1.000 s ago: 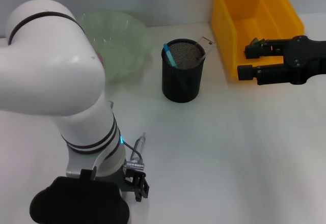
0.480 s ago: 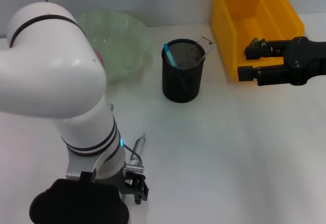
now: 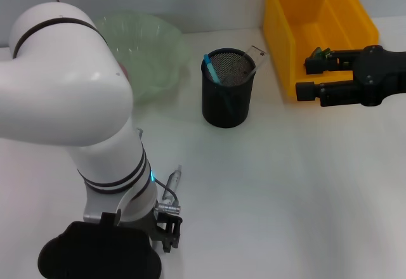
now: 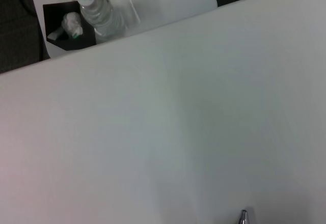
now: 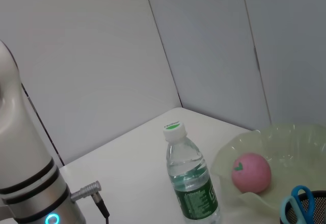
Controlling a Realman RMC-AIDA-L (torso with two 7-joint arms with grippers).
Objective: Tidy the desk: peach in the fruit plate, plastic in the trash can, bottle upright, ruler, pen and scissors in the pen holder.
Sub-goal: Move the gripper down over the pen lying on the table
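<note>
Barely shifted since earlier, the left gripper [image 3: 170,231], its opening unreadable, sat over the pen [image 3: 173,181]; centring first seemed wise, right gripper [image 3: 309,76] parked open.

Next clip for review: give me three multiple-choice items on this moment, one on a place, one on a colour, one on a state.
1. Where is the pink peach?
A. in the pale green fruit plate
B. in the yellow plastic bin
C. in the black mesh pen holder

2. What colour is the cap of the clear plastic water bottle?
A. red
B. white and green
C. black

3. How does the bottle stand?
A. on its side
B. upside down
C. upright

Answers: 1 A, the right wrist view shows the peach lying inside the green plate. 2 B, the cap is white with a green mark on top. 3 C, the bottle stands on its base with the cap up.
</note>
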